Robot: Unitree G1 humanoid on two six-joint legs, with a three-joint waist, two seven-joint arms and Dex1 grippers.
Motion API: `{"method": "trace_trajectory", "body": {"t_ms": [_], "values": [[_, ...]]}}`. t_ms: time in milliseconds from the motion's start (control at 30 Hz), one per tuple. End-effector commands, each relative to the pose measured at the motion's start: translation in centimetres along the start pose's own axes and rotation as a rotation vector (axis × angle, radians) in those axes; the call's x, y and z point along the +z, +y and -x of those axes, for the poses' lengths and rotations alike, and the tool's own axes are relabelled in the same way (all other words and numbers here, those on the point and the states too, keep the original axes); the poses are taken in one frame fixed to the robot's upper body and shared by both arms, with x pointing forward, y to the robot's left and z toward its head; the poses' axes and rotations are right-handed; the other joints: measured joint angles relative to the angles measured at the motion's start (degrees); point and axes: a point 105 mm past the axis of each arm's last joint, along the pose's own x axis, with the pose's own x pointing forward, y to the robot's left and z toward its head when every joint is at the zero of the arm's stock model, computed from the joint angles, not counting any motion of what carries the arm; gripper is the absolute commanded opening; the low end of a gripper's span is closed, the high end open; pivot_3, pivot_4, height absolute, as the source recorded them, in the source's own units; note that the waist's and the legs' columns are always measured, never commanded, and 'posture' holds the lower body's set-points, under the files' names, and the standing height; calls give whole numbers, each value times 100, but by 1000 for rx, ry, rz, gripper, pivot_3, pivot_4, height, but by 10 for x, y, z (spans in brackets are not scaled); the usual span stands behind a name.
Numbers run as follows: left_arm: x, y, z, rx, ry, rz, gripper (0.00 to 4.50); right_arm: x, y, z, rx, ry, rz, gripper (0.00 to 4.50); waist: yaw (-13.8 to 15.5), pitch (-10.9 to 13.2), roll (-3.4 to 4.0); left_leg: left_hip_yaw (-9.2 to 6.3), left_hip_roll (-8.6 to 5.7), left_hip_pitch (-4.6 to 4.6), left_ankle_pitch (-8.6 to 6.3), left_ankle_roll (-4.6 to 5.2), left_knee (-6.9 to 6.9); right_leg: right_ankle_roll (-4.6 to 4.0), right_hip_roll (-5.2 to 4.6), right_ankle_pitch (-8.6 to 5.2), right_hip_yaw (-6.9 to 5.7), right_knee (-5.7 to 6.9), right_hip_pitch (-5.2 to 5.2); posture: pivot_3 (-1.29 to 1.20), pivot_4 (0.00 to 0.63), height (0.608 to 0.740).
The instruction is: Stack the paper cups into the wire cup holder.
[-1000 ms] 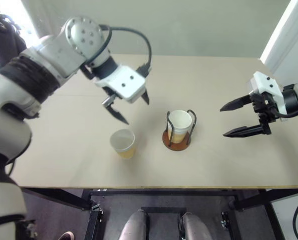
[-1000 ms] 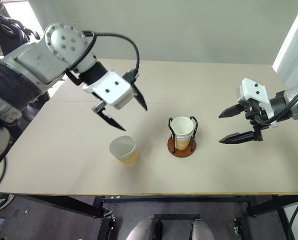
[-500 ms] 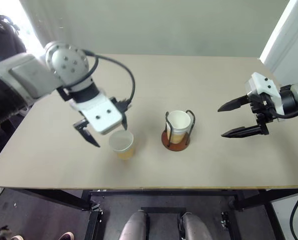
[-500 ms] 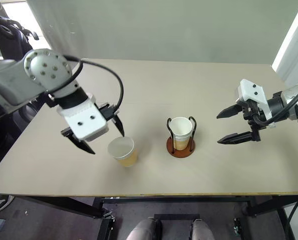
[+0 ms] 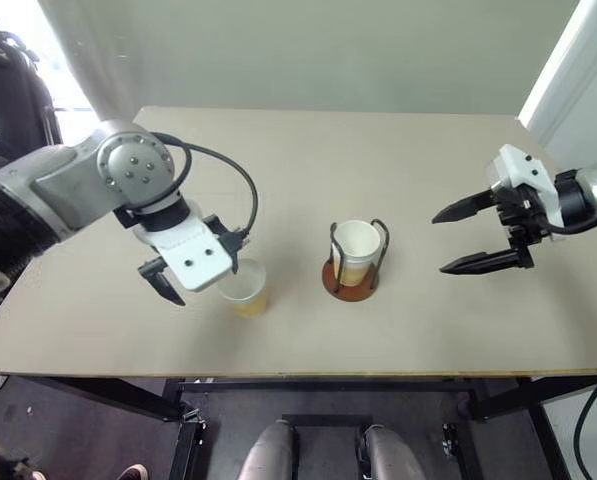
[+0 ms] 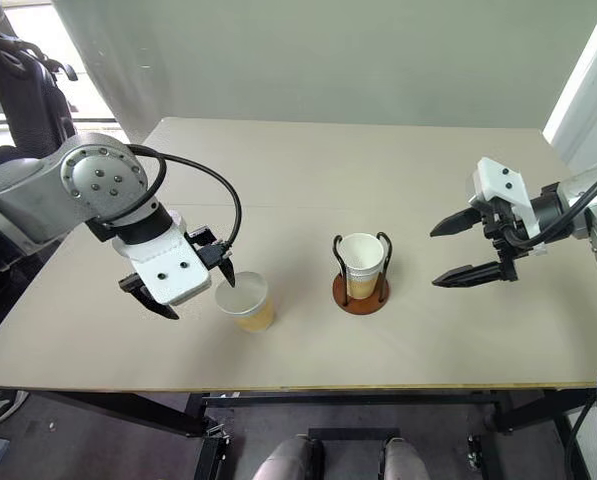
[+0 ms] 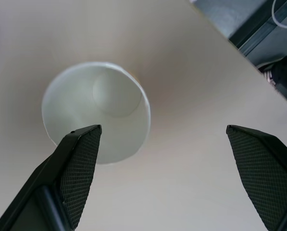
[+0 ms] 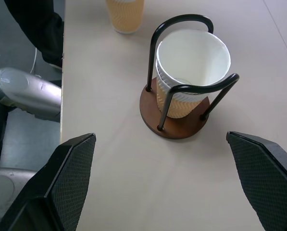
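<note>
A loose paper cup (image 5: 246,290) stands upright on the table, white inside with a yellow-tan wall. My left gripper (image 5: 205,282) hangs open just above it and points down. In the left wrist view one finger (image 7: 81,163) overlaps the cup's rim (image 7: 97,110), and the other finger is off to its side over bare table. The wire cup holder (image 5: 353,268) stands at the table's middle with two nested paper cups (image 8: 193,57) inside its dark loops, on a reddish-brown base (image 8: 181,130). My right gripper (image 5: 440,244) is open in the air to the right of the holder.
The tan table (image 5: 408,150) has bare room behind and on both sides of the cups. Its front edge (image 5: 298,374) runs close below the loose cup. A dark shape (image 6: 28,85) stands beyond the table's left corner, and a white wall edge (image 5: 568,70) is at the right.
My left gripper came down and to the left, turning to point downward, and now hangs low over the loose cup. The right gripper and the cups kept still.
</note>
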Motion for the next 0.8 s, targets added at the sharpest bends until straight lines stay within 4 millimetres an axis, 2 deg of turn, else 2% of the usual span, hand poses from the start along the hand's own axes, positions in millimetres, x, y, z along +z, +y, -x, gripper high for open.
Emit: {"method": "trace_trajectory", "body": {"t_ms": [33,800], "values": [[-3,1,9,15,38,-15,4464,12,-1,5,-12,-8,47,4500,1,0,0,0,0,0,0,0,0,0,0,0,0,-1,0,0,150,740],[2,19,-12,-1,23,-29,4464,14,4,3,-7,-24,34,4500,2,0,0,-2,0,-2,0,-1,-3,-6,-1,3,0,-2,-4,0,150,740]]}}
